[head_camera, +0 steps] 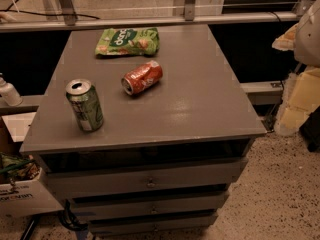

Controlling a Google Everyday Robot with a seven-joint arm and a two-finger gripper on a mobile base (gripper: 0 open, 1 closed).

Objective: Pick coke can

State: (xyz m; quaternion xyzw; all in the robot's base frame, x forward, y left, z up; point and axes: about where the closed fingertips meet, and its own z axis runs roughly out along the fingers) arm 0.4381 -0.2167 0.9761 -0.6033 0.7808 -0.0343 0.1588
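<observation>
The coke can (142,77) is red-orange with white markings and a dented body. It lies on its side near the middle of the grey cabinet top (200,104), silver end facing front left. The gripper is in view. A pale rounded shape (309,34) at the right edge is part of the arm; its yellowish fingers show.
A green-and-silver can (85,105) stands upright at the front left of the top. A green snack bag (128,41) lies at the back. Drawers (150,181) sit below the top. A white bottle (8,92) and a box (20,194) are at the left, the yellowish gripper fingers at the right.
</observation>
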